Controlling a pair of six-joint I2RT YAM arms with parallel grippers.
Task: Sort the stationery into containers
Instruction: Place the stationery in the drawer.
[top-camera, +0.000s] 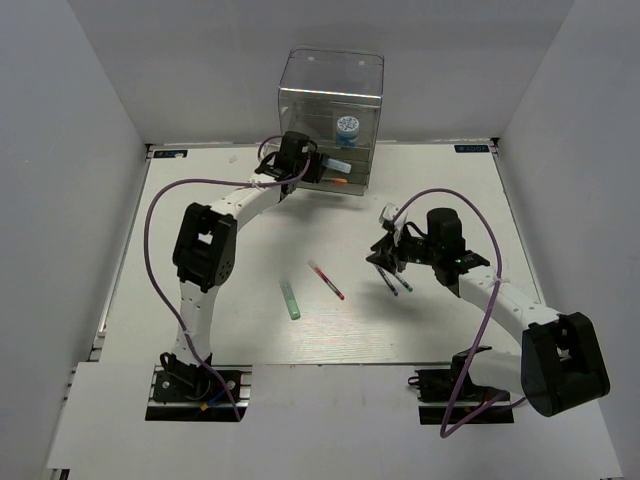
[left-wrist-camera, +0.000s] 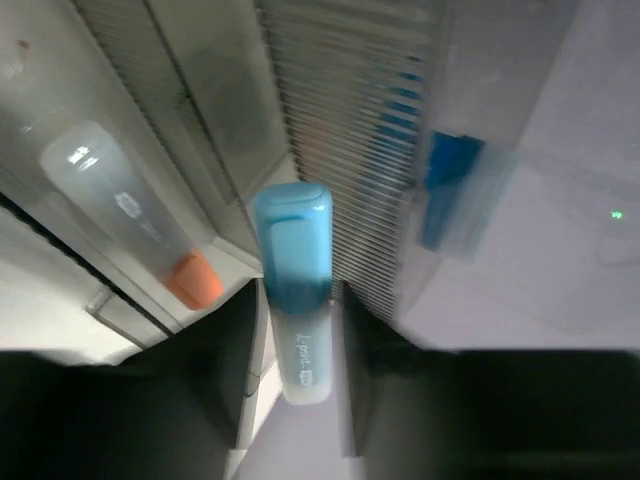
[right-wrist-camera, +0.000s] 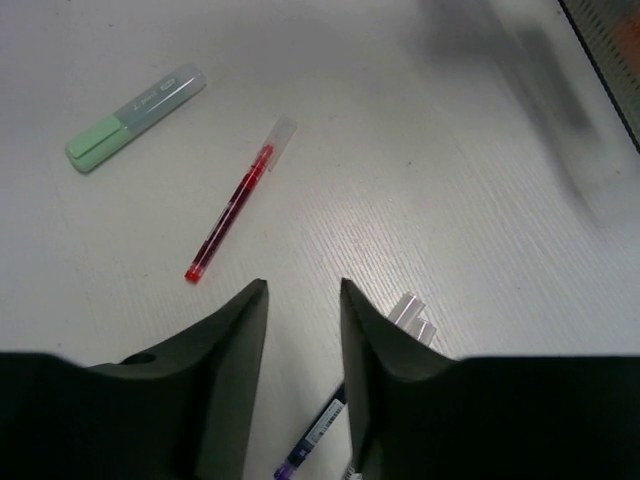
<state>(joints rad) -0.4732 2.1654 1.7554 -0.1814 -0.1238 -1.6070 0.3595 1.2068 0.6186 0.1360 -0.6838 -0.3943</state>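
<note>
At the far edge of the tabletop (top-camera: 240, 325), my left hand (left-wrist-camera: 300, 295) is pinching the light-blue marker (left-wrist-camera: 290, 235) by its pale barrel, cap forward, right up against the front of the clear box (top-camera: 330, 85). Through the wrist camera I see the box's ribbed wall just behind the cap. The orange-tipped marker (left-wrist-camera: 150, 230) lies in a compartment to the left of it. The blue-and-white jar (top-camera: 348, 127) shows through the clear wall, inside the box. I judge the step in hand to be delivering this marker into the box. Whether its cap has crossed the opening I cannot tell from here. The next move on that side, as I read it, is to ease the marker in near the orange one, keeping it level so it does not catch the frame. Then I would let go and back straight out.

My right hand (right-wrist-camera: 302, 290) hangs low over the tabletop with its fingers (right-wrist-camera: 230, 350) apart and part of a dark pen showing between them. The two dark pens (right-wrist-camera: 322, 428) lie just beside, and partly under, the finger on the right of the wrist view. The red pen (right-wrist-camera: 230, 215) and the green marker (right-wrist-camera: 135, 118) lie ahead of it, apart from each other. To take a dark pen I would shift the hand sideways to straddle one alone, since the pair lie close together and thin things like these slip easily.
</note>
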